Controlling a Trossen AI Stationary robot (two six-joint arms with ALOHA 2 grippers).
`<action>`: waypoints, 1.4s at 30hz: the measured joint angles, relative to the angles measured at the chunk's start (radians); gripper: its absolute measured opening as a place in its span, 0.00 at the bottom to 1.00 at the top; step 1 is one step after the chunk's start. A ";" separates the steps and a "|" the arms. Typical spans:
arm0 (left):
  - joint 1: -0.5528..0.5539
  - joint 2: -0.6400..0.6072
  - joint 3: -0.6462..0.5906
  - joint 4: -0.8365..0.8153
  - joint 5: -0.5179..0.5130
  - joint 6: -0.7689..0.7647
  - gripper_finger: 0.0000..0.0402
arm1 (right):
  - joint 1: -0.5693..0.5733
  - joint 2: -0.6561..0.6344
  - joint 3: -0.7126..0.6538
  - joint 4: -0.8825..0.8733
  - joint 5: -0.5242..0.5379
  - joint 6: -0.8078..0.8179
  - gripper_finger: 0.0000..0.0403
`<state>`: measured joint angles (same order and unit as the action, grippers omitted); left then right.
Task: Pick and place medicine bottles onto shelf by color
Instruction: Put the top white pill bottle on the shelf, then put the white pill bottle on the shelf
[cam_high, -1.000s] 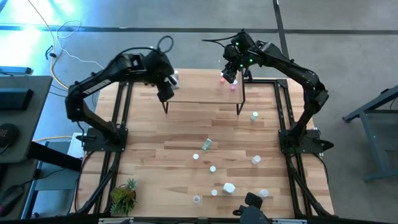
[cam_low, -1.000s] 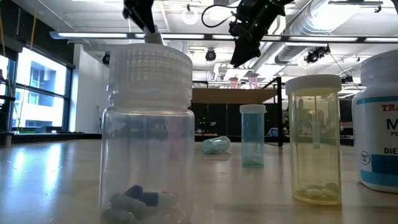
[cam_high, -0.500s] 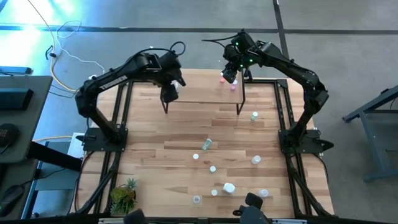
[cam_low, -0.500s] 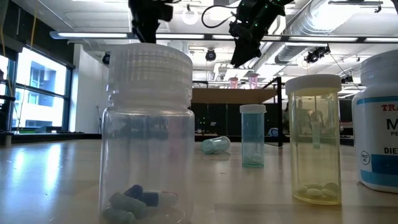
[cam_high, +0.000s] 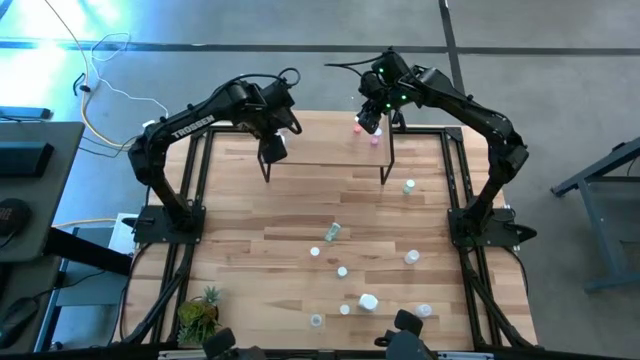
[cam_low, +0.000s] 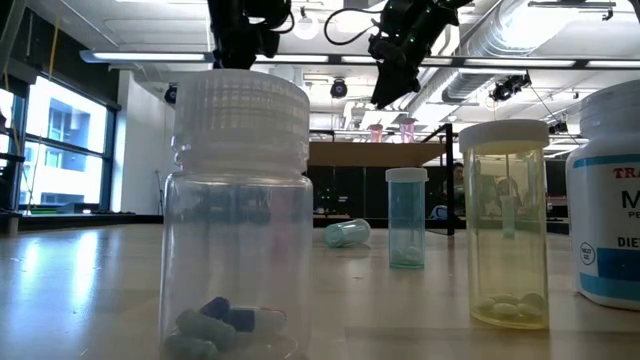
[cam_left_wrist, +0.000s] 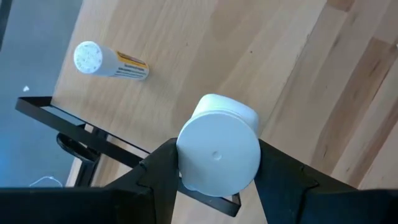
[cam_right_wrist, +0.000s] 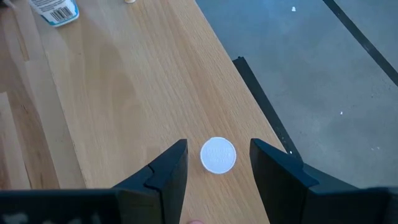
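The shelf (cam_high: 327, 140) is a low light-wood board on black legs at the table's far side. My left gripper (cam_high: 272, 148) hangs over its left end, shut on a white bottle (cam_left_wrist: 217, 152). A white bottle with a yellow label (cam_left_wrist: 112, 62) stands upright on the board nearby. My right gripper (cam_high: 368, 120) is over the shelf's right end, open. Its fingers stand either side of a white-capped bottle (cam_right_wrist: 219, 154) that stands upright on the board, without touching it. One pink bottle stands beside it. Several more bottles (cam_high: 342, 271) are scattered on the tabletop. My left gripper pinches the white bottle between its two fingers at its upper body just below the white cap (cam_left_wrist: 219, 146). The fingers come from above, pointing down, and the cap faces up toward the wrist. Whether its base rests on the shelf does not show.
A small potted plant (cam_high: 200, 315) stands at the near left corner. In the low view a large clear bottle (cam_low: 235, 210), a yellowish one (cam_low: 505, 225), a teal vial (cam_low: 406, 230) and a lying vial (cam_low: 347, 233) stand before the shelf. Bare wood lies between the shelf and the scattered bottles.
My left arm has swung its elbow and wrist toward the table's right and turned the gripper about, while the gripper has stayed over the shelf's left end with the white bottle.
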<state>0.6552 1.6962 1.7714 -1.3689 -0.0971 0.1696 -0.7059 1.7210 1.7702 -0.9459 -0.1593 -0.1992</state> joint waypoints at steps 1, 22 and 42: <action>0.000 0.000 0.000 0.000 0.000 0.000 0.41 | 0.000 0.000 0.000 0.000 0.000 0.000 0.41; 0.000 0.008 0.000 0.000 0.002 0.018 0.57 | 0.005 0.000 0.043 -0.061 0.000 0.030 0.41; -0.092 -0.148 -0.003 -0.049 0.001 -0.159 0.57 | 0.138 -0.011 0.114 -0.225 -0.012 0.089 0.41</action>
<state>0.5634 1.5484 1.7685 -1.4178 -0.0959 0.0102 -0.5678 1.7104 1.8839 -1.1707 -0.1709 -0.1099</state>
